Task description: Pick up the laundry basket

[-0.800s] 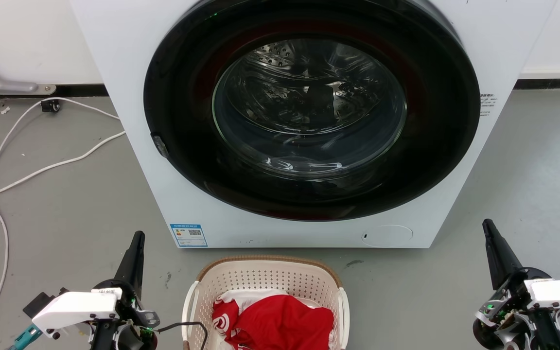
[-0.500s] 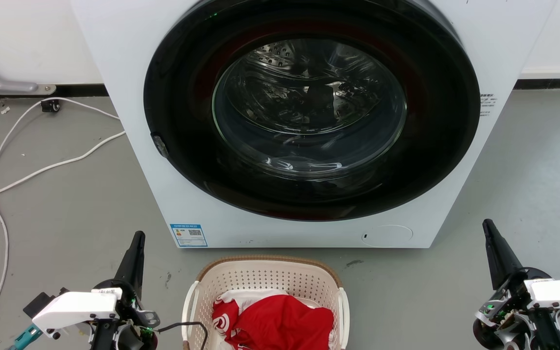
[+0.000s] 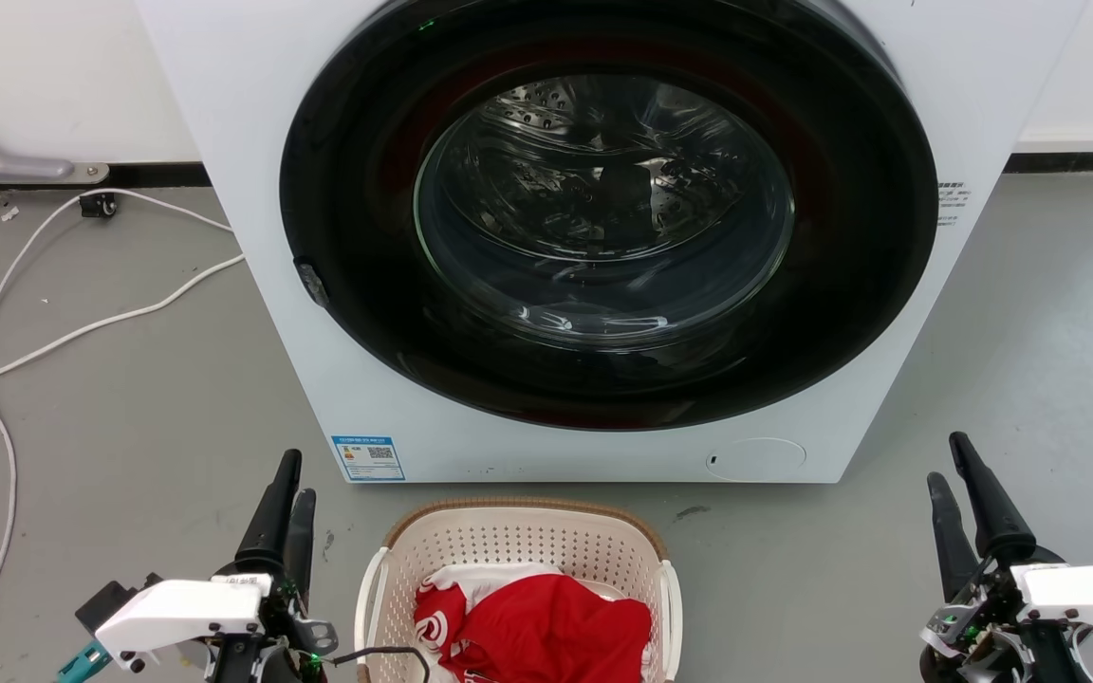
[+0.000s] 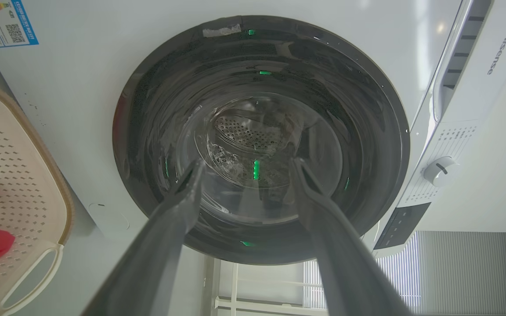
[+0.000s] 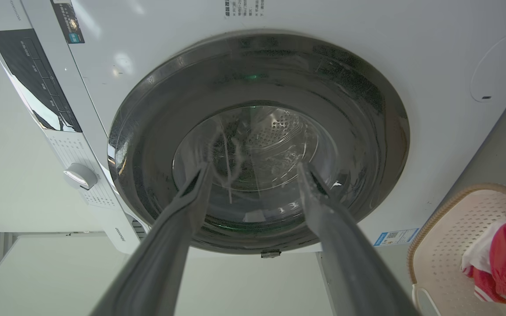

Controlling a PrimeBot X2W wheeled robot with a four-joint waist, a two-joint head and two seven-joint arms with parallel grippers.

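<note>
Two sets of jaws, both parted and empty, flank the cream perforated plastic laundry basket on the grey floor. One white side handle faces each arm; the left jaws are near the basket, the right jaws well apart.

Left tool sits lower left, right tool lower right in head view. Both have their dark fingers parted, tips pointing up-frame. White wrist housings sit just below.
</note>
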